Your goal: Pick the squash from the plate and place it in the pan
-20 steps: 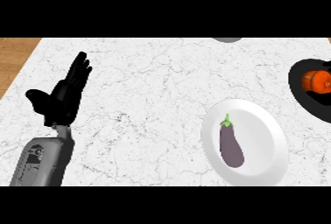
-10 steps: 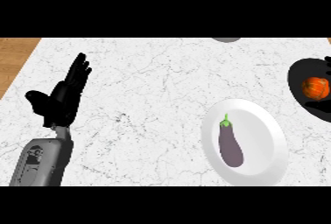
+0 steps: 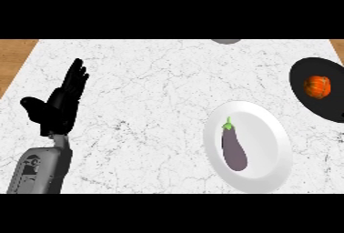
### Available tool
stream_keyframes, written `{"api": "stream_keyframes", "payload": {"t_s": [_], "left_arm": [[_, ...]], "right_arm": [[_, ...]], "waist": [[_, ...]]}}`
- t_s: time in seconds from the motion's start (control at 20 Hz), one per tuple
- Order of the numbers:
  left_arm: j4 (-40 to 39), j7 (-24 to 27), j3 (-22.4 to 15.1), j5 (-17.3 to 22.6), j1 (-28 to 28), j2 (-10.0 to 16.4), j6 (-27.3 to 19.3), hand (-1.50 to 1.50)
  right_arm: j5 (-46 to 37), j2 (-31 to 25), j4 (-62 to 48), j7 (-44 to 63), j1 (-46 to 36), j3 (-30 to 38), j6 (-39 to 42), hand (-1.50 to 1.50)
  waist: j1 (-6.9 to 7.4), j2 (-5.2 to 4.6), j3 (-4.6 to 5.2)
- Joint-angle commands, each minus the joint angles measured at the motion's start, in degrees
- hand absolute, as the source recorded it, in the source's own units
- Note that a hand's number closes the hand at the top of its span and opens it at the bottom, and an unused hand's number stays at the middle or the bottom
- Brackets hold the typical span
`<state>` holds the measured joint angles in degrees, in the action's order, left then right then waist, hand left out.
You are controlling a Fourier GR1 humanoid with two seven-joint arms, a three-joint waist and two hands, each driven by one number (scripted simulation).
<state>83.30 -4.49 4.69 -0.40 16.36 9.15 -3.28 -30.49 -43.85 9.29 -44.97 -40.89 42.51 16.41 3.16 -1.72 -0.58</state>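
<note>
Orange squash (image 3: 317, 86) sitting in pan (image 3: 326, 109); placing appearing done.
Left hand (image 3: 57, 113) resting, fingers (image 3: 74, 84) straight, holding nothing; no move seeming needed.

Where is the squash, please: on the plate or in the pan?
In the pan; the orange squash lies on its black base.

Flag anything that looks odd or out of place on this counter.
Nothing is spilled or tipped. One oddity: the white plate holds a purple eggplant, while the orange squash already sits in the black pan at the right edge.
</note>
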Motion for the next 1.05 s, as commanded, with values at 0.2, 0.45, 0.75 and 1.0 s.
{"api": "stream_keyframes", "payload": {"t_s": [0.2,0.45,0.75,1.0], "left_arm": [[0.25,0.02,1.40,0.21,-2.02,0.78,-0.34,0.00],[-0.54,0.15,2.14,0.61,-1.57,0.54,-0.77,0.00],[1.69,0.36,2.13,0.45,-4.02,1.13,-0.39,0.00],[0.13,-0.24,1.42,0.07,-2.58,0.40,-0.60,0.00]], "right_arm": [[3.28,-6.96,-1.32,-9.01,8.16,1.77,20.01,-1.50],[5.04,-9.27,0.71,-11.53,11.67,1.80,24.78,-1.50],[6.62,-12.86,1.83,-11.08,16.70,1.06,30.36,-1.50],[6.74,-11.22,5.69,-12.20,18.68,-1.35,26.35,-1.50]], "waist": [[-2.00,0.82,0.11],[-3.21,1.28,0.25],[-3.58,1.71,0.27],[-3.48,1.60,0.36]]}}
